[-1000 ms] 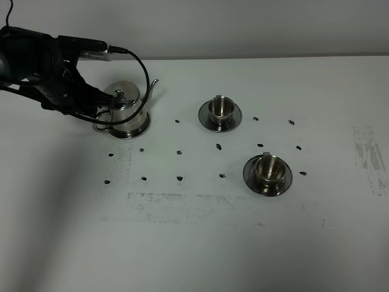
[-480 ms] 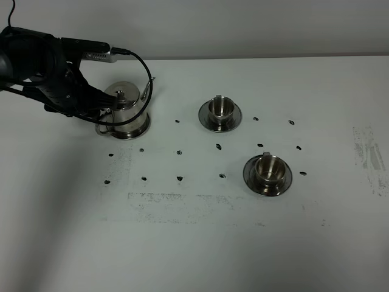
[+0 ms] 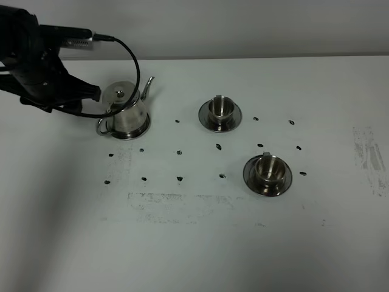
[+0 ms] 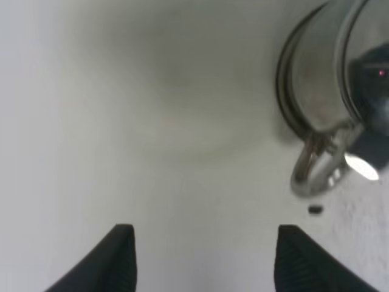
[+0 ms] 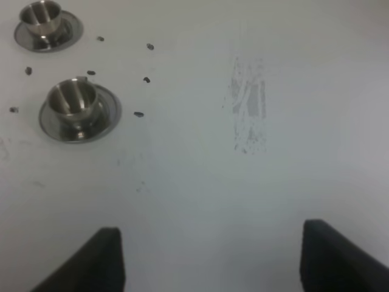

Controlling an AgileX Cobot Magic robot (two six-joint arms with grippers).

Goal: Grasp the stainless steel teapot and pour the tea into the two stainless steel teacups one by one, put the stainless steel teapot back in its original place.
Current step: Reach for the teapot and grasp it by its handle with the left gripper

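The steel teapot (image 3: 126, 109) stands upright on its round steel disc (image 3: 138, 131) at the left of the table, spout to the right and loop handle (image 3: 102, 126) to the left. My left gripper (image 3: 94, 92) is open and empty, a little left of the pot and not touching it. In the left wrist view the gripper (image 4: 206, 230) faces bare table, with the pot (image 4: 325, 73) and its handle (image 4: 313, 173) off to one side. Two steel teacups (image 3: 221, 107) (image 3: 269, 168) sit on saucers (image 3: 209, 125) (image 3: 250, 182). My right gripper (image 5: 211, 228) is open and empty. No tea shows.
Small dark marks (image 3: 180, 152) dot the white table (image 3: 194, 243) between the pot and the cups. A scuffed patch (image 3: 368, 158) lies at the right edge. The right wrist view shows both cups (image 5: 73, 99) (image 5: 41, 13) far from that gripper.
My left gripper has drawn back from the teapot's handle, up and to the left. The teapot stays on its disc. The cups have not moved.
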